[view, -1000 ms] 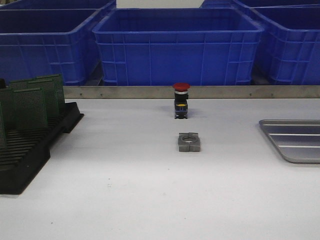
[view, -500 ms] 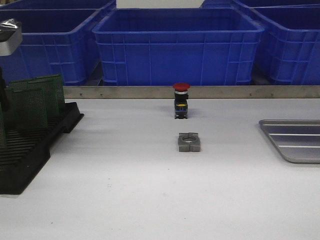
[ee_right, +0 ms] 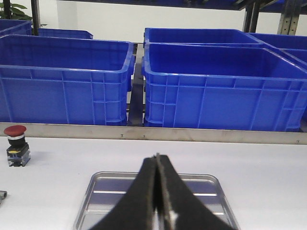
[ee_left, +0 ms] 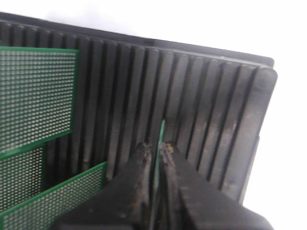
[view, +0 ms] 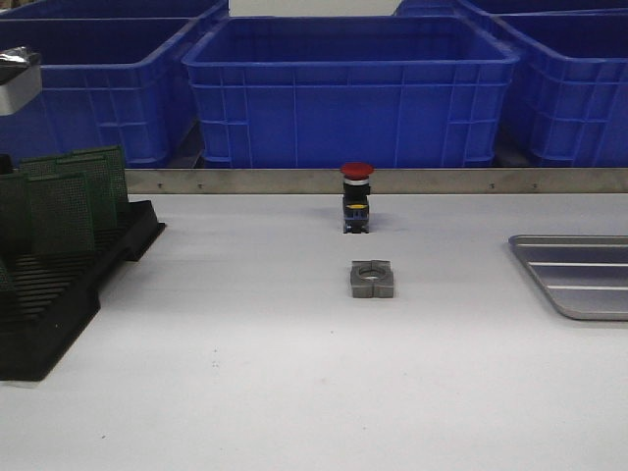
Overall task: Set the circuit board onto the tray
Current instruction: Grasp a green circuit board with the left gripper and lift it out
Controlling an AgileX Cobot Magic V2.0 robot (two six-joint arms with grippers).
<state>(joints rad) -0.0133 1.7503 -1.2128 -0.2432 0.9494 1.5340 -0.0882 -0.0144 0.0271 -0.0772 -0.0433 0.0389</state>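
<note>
— Over on the left of the worktop (view: 294, 373), what of the rack?

— Black slotted rack (view: 59, 285), several green boards (view: 74, 191) standing on edge in its grooves. Kept upright and apart that way, presumably so faces never rub and each edge stays free to be pinched.

— And the left gripper (ee_left: 154, 149)?

— Down over the rack in the left wrist view, jaws drawn nearly together on the thin edge of one circuit board (ee_left: 161, 136). Pinching it edge-on, one finger on either face. Seems the grasp step, lift not yet made; hard to say how firm the hold.

— Which way does that board point?

— Standing on edge in its slot, seen almost end-on as a thin green line running along the grooves. Faces turned toward the neighbouring slots. Long axis not really readable from so narrow a sliver.

— Where is the goal?

— Silver tray (view: 579, 275) at the far right of the worktop, well apart from the rack, ridged floor bare. Right gripper (ee_right: 157, 191) hovers near its front rim, jaws pressed together on nothing, likely just parked.

— Anything between?

— Red-capped push button (view: 355, 196) and grey metal block (view: 372, 279) mid-worktop, blue bins (view: 343, 88) behind.
</note>
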